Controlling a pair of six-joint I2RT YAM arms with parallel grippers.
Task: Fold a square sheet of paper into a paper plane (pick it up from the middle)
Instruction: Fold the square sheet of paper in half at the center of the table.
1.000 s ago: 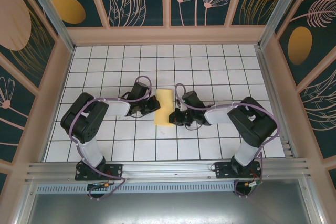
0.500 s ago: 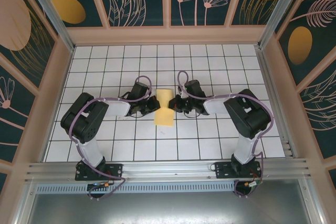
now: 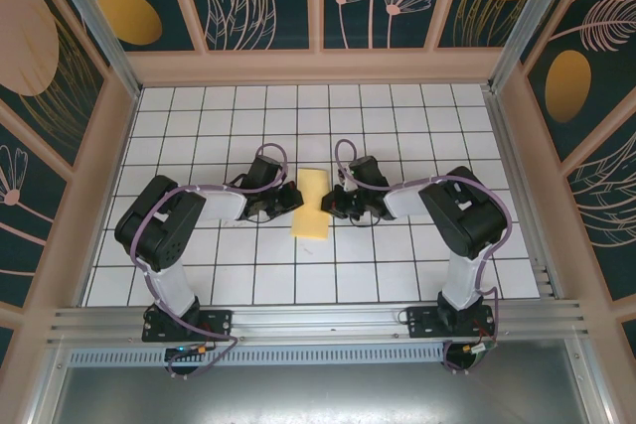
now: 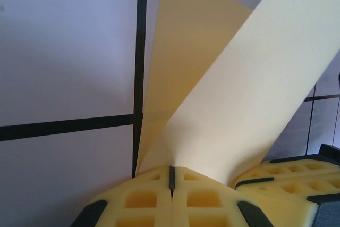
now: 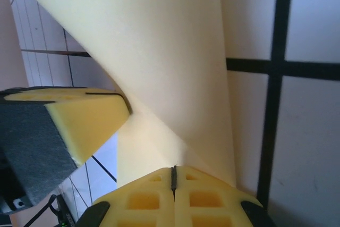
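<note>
My left arm bends at the elbow out to the left of the sheet of paper and lays its forearm low toward it, so my left hand meets the sheet's left side with both fingers pressed together, the paper pinched at their seam. My right arm mirrors this from the right of the sheet, elbow bent outward and forearm low, and my right hand is clamped tight on the sheet's right side. The two hands face each other across the sheet, tips near one another.
</note>
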